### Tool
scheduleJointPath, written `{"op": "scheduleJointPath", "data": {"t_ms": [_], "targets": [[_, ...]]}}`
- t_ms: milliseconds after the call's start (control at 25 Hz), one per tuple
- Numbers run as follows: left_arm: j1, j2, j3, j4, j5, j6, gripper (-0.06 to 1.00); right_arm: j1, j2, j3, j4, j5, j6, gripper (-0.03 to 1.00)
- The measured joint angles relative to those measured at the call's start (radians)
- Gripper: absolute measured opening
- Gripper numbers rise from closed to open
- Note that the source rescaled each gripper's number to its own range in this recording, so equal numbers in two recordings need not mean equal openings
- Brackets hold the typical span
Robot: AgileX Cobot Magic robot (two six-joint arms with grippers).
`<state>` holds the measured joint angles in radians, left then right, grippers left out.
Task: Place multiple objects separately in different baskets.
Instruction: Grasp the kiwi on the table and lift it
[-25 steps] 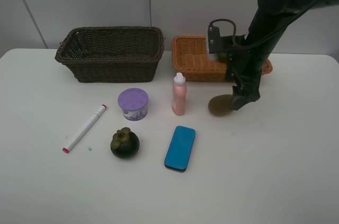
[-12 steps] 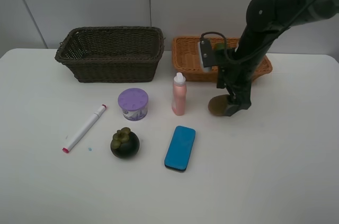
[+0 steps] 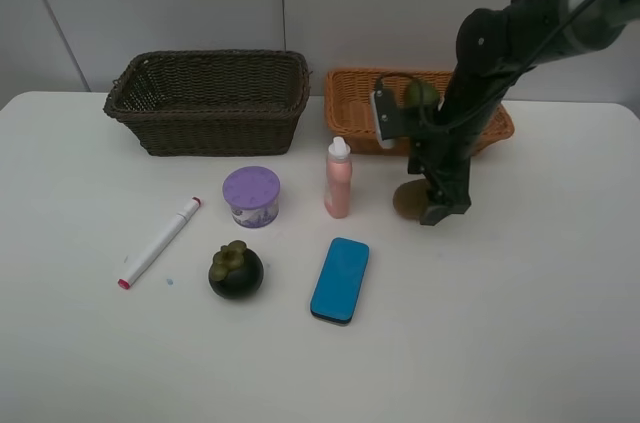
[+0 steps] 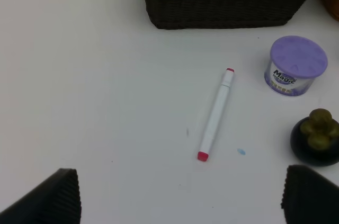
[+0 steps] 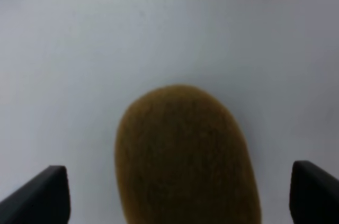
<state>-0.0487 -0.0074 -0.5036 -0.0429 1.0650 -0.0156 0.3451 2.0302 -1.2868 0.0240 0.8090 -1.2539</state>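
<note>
Your right gripper [image 5: 180, 197] stands wide open, one finger on each side of the brown kiwi [image 5: 183, 139] — neither touching it — on the table [image 3: 520, 273], near the light basket [image 3: 350, 108].

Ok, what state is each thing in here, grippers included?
Dark basket: nothing visible inside.
Orange basket: holds a lime.
Kiwi: on table, ungripped.
Pink bottle: upright, capped.
Tub: upright, lid on.
Marker: lying flat, capped.
Mangosteen: on table.
Blue block: lying flat.
Left gripper: open, empty.
Right gripper: open, astride kiwi.
</note>
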Motion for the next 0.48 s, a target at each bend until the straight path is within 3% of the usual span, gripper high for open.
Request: {"op": "scheduleJointPath", "data": {"t_ms": [240, 480], "targets": [[0.000, 0.000, 0.000, 0.000, 0.000, 0.000, 1.00, 0.000, 0.019, 0.000, -0.001, -0.014, 0.000, 0.99], [0.000, 0.000, 0.000, 0.000, 0.000, 0.000, 1.00, 0.000, 0.020, 0.000, -0.001, -0.014, 0.000, 0.87]]}}
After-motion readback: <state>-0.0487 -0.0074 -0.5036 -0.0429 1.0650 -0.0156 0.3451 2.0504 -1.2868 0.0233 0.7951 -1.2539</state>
